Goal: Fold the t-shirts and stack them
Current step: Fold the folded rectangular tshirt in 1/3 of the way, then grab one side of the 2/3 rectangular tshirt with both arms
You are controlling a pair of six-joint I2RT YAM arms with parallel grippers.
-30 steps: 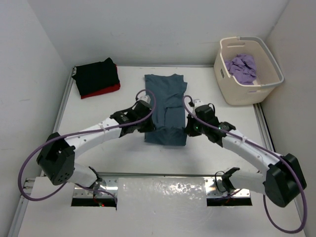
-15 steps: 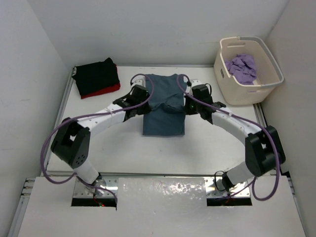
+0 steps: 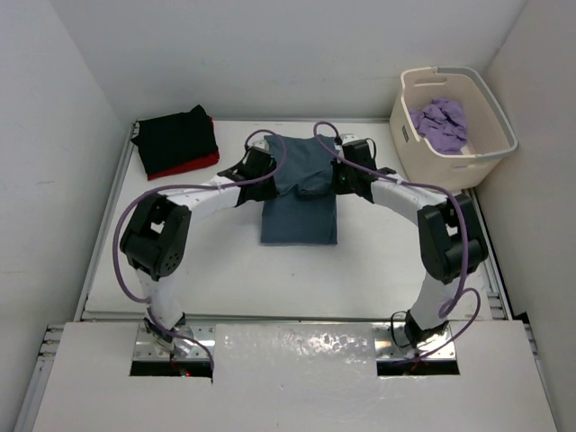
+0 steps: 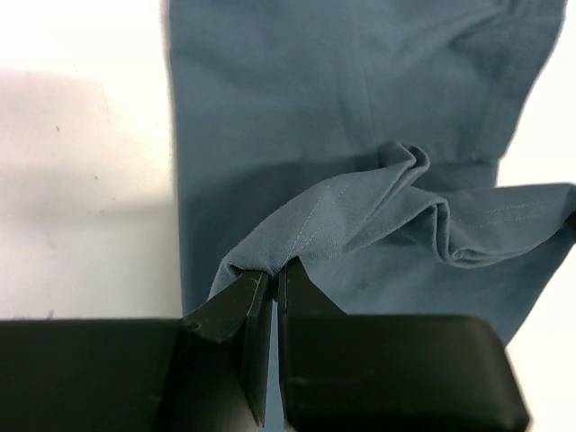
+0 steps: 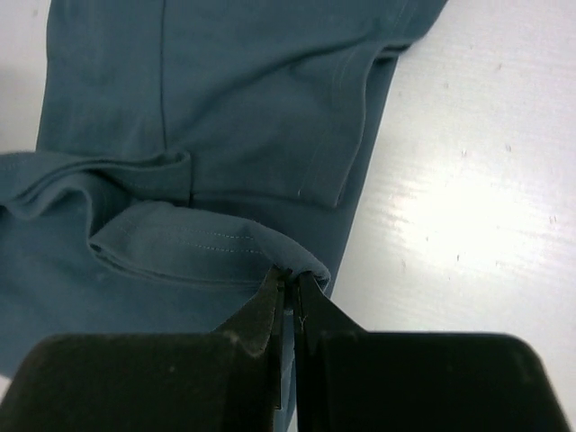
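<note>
We see a white table [image 3: 225, 270] filling most of the overhead view. In the middle of it lies the blue-grey shirt [image 3: 300, 220], partly folded. Its lower half lies flat as a neat rectangle, and its upper half is rumpled where a loose fold is lifted between the two arms.

At the upper right of that view a cream tub [image 3: 441, 171] stands by the table's far corner, with the lavender shirt [image 3: 443, 123] crumpled inside it. At the upper left the black shirt [image 3: 175, 139] lies folded on top of the red shirt [image 3: 193, 165], of which only a strip shows along the lower edge of the pile. This pile is well apart from the blue-grey shirt.

In the left wrist view, the left gripper [image 4: 274, 274] sits at the bottom centre, its jaws clenched on a raised ridge of the blue-grey cloth. In the right wrist view, the right gripper [image 5: 290, 274] sits likewise at the bottom centre. It is clamped on a stitched hem of the same shirt, which curls over just above the fingertips, with bare table to the right.
</note>
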